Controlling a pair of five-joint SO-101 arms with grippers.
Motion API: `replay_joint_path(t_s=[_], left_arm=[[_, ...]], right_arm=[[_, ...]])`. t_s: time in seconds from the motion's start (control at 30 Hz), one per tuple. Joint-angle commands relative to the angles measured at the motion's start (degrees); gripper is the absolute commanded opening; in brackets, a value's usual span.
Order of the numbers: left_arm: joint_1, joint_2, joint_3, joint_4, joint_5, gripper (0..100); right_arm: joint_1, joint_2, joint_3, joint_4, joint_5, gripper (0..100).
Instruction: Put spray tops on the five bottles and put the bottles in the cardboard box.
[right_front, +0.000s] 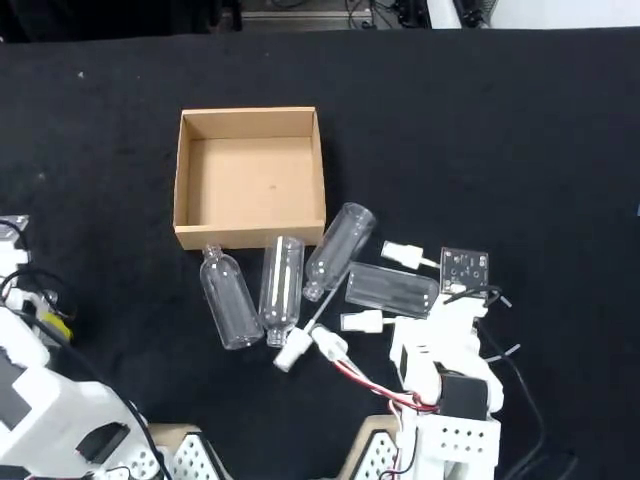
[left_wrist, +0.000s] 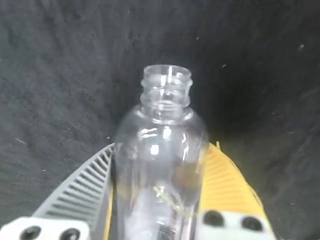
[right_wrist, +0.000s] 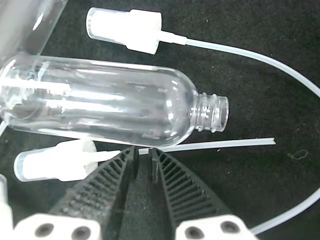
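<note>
Bottle (left_wrist: 160, 170) sits clenched in the left jaws down at the bench (left_wrist: 55, 70). Right jaws, nearly closed on nothing, hang just beside a spray top (right_wrist: 55, 164) and a second bottle (right_wrist: 110, 107). Three more bottles (right_front: 281, 288) crowd the box's (right_front: 250, 236) near wall; bench stretches wide beyond the box.

Even light, bottle (left_wrist: 160, 165) glints (soft) — faint shadows
</note>
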Motion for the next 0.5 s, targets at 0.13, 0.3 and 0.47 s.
replay_joint_path(t_s=[0.13,0.3,0.47], left_arm=[[6.7,-19.4,0.5,7.4,8.5,3],[15.2,-32.1,3.2,7.7,21.3,3],[21.8,-35.3,9.1,-0.3,34.4,3]], right_arm=[[3.8,-5.3,-0.2,-12.1,5.1,1.2],[12.0,-5.3,-0.4,-27.9,29.8,1.2],[9.7,-4.8,-6.8,-21.3,38.3,2.6]])
